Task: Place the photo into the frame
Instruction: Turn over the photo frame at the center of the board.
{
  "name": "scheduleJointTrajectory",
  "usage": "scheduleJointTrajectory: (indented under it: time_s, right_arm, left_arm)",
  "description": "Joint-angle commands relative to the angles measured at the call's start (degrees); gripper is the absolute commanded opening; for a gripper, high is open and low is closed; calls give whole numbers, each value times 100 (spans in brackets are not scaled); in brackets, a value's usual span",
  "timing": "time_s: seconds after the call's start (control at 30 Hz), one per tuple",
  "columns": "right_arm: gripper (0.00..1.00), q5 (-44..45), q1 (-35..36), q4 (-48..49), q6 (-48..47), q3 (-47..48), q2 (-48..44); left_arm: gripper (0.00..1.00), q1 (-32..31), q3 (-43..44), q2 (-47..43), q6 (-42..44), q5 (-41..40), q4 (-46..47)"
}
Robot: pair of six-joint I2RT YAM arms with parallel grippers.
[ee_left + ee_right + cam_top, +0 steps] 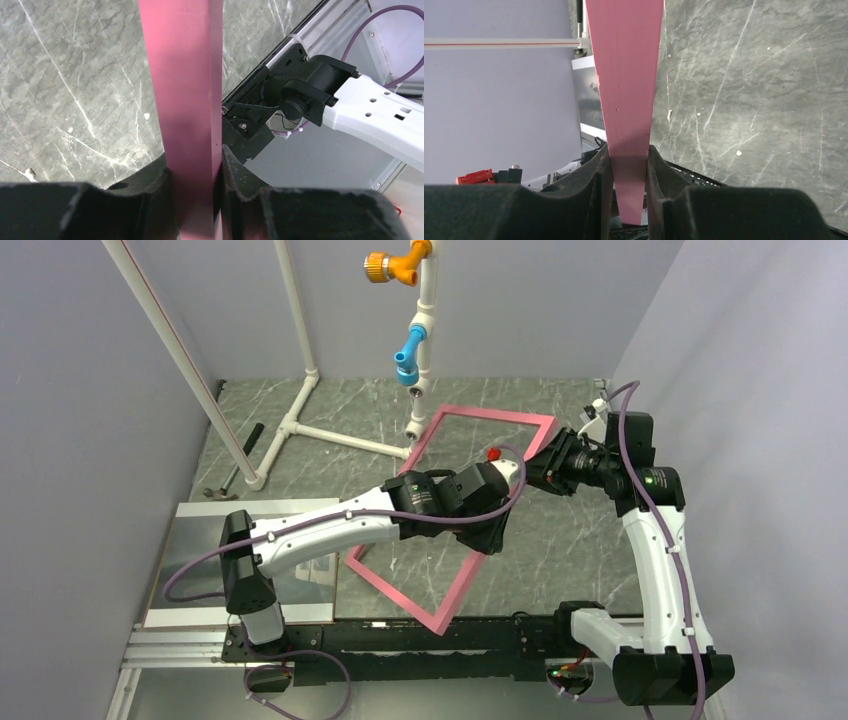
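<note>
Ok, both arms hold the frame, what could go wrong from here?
The left fingers and right fingers each pinch only a narrow rail of the frame; it could slip or swing.
Two arms on one rigid frame: uneven motion may twist it.
Its far corner looks near the pipe stand and might bump it.
</note>
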Motion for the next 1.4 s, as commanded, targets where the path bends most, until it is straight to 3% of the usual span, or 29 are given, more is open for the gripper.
scheduleJointTrajectory:
  time_s: [0.0,0.1,0.23,0.33,0.7,1.0,1.13,1.37]
  right_arm:
    - [13,-596,98,529,36,13,-29]
    - [30,-748,94,644,45,64,-41]
    - [71,-843,91,816,86,197,-168]
    - [88,-1036,87,1049,226,268,-266]
    - [95,-2091,29,2043,425,388,-444]
    - [99,-2438,27,2920,596,-65,-742]
    - [99,-2162,27,2592,181,-206,-769]
    - [99,-733,27,1541,-559,-516,-884]
  left_arm:
    - [0,-99,-7,-616,265,-102,644]
    - [0,-40,-138,-831,211,-73,844]
    - [0,86,-338,-1145,116,53,1098]
    - [0,218,-556,-1409,-4,176,1343]
    - [0,667,-1501,-2406,-385,1069,2378]
    - [0,1137,-2764,-3216,-970,2238,4072]
    - [0,1200,-2951,-3281,-1151,2768,4646]
    - [0,1308,-3040,-3222,-1719,3336,5926]
